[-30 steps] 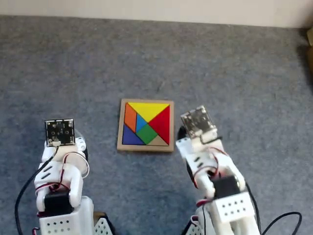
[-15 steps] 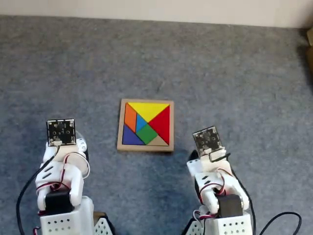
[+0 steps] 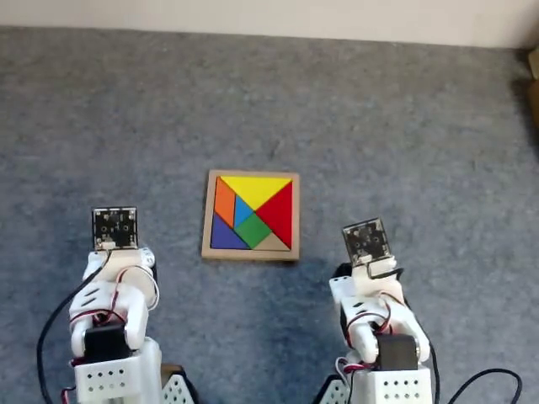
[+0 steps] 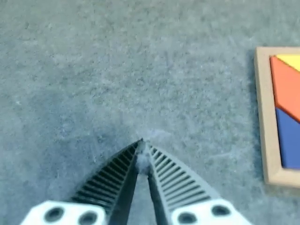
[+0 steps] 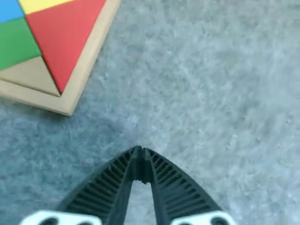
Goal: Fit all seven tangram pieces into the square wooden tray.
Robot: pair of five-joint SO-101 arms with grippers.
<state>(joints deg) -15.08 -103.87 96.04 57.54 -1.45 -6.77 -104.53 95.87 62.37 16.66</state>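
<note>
Grey carpet (image 3: 379, 109) is covering the table, and the tray (image 3: 250, 255) is lying at the centre of the high view with 7 coloured pieces (image 3: 252, 229) sitting flush inside it. The left gripper (image 4: 142, 143) is hanging over carpet at lower left, tips pressed together, apart from the tray. The right gripper (image 5: 139, 152) is hanging at lower right, tips likewise together, near the tray's corner.

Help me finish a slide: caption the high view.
Seven tangram pieces fitted in the wooden tray on grey carpet, between left arm and right arm.
</note>
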